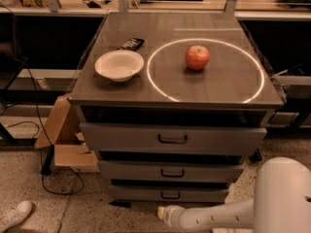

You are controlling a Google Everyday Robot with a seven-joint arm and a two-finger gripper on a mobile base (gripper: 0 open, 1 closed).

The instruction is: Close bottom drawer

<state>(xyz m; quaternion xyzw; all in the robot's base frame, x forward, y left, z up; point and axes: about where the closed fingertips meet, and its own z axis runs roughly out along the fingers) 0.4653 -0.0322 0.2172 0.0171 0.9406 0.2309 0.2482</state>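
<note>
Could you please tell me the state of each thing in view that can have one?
bottom drawer: looks pushed in, no tray showing.
middle drawer: looks shut.
top drawer: looks shut.
bowl: upright, empty.
cardboard box: flaps open.
gripper: low near the floor, just in front of the bottom drawer.
</note>
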